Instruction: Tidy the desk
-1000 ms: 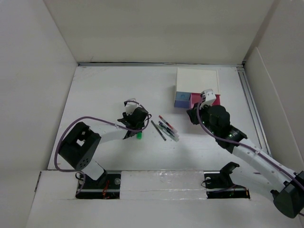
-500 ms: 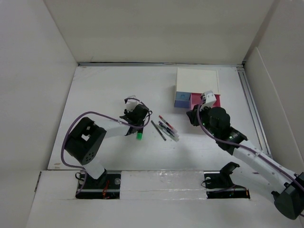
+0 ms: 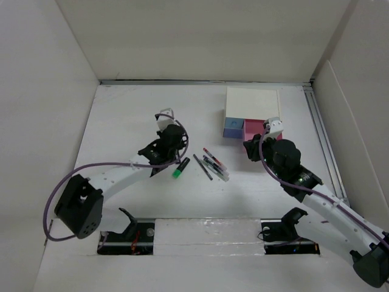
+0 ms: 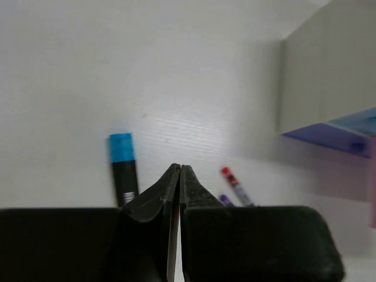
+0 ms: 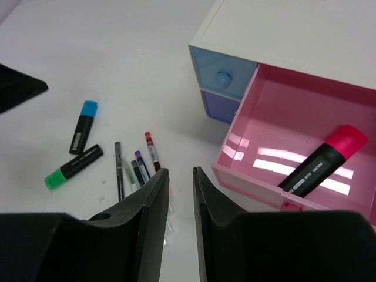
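desk (image 3: 121, 115) white, walled, under everything | box (image 3: 252, 100) far right | pink drawer (image 5: 276, 147) open, holds pink marker (image 5: 320, 161) | left fingers (image 4: 180, 170) closed, empty, beside blue marker (image 4: 123, 167) | right fingers (image 5: 181, 171) slightly apart, empty, near drawer | green marker (image 5: 73, 167), pens (image 5: 135, 167) mid-desk

Both slim white tubular arms (image 3: 115, 176) carry chunky black joint housings (image 3: 79, 210). Thin purple cables (image 3: 52, 201) loop alongside them.

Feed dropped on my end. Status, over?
Left gripper shut, empty; right gripper open, empty, by pink drawer. Desk: green highlighter, blue highlighter, pens loose. Pink highlighter in drawer. Nothing blocking the drawer.
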`<state>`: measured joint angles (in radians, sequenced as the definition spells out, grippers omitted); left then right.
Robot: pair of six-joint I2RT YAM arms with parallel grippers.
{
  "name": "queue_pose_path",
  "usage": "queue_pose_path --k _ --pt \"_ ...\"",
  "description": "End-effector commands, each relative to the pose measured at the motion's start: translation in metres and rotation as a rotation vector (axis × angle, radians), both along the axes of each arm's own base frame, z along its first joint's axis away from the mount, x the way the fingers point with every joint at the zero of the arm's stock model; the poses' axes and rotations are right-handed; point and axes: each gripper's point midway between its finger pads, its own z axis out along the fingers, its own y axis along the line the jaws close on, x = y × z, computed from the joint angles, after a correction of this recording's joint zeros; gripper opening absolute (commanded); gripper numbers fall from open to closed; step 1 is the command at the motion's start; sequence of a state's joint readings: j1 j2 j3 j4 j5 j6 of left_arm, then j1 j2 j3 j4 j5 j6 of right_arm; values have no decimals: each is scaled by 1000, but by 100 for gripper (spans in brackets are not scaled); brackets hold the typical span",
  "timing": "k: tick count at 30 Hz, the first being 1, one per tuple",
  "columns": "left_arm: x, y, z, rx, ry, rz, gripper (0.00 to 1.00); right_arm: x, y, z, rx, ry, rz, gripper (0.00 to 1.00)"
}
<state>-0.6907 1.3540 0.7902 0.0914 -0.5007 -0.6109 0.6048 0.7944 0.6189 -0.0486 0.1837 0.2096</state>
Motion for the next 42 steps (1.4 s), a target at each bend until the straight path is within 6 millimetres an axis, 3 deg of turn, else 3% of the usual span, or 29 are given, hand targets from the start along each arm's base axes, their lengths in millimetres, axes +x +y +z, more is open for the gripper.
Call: queue_pose_path --k 1,5,11,12,17,22,25,27,28,29,30,31,33,34,37,39,42 --pt "-1 -40 65 -92 -112 -145 0 0 -3 3 6 -12 -27 29" --pt "-17 -93 111 -151 -201 -282 0 0 -16 0 -17 16 -91 28" --pt "-23 -162 160 -292 -283 -504 0 -12 -62 11 -24 1 -287 22" --pt "-23 -162 160 -290 -284 -506 0 -11 -67 12 -29 -3 -314 22" --pt "-31 -222 182 -363 -330 -705 0 -38 -103 46 93 -111 -412 23" --pt "-31 -279 184 -427 -320 -893 0 -51 -109 71 165 -171 -397 24" --pt "-32 -293 188 -438 -319 -916 0 -48 -105 66 137 -134 -385 25" --pt "-24 -282 186 -374 -335 -811 0 -45 -95 60 118 -113 -345 26" --pt "-11 -257 181 -311 -340 -681 2 -44 -88 57 111 -102 -313 26" --pt "-15 -250 175 -295 -320 -681 6 -43 -88 57 114 -105 -313 26" --pt "-2 -227 164 -241 -312 -545 13 -41 -81 54 109 -99 -282 26" --pt "1 -199 153 -206 -289 -467 28 -40 -78 50 98 -99 -270 27" --pt "17 -147 124 -147 -218 -306 43 -39 -69 51 106 -104 -226 28" --pt "13 -121 99 -110 -174 -258 52 -37 -65 50 102 -105 -212 28" --pt "12 -55 52 -25 -79 -87 55 -33 -57 45 90 -95 -183 29" --pt "7 -29 33 38 -49 -12 55 -31 -51 42 85 -89 -162 29" --pt "-5 -8 0 111 24 50 54 -28 -47 37 69 -77 -147 30"
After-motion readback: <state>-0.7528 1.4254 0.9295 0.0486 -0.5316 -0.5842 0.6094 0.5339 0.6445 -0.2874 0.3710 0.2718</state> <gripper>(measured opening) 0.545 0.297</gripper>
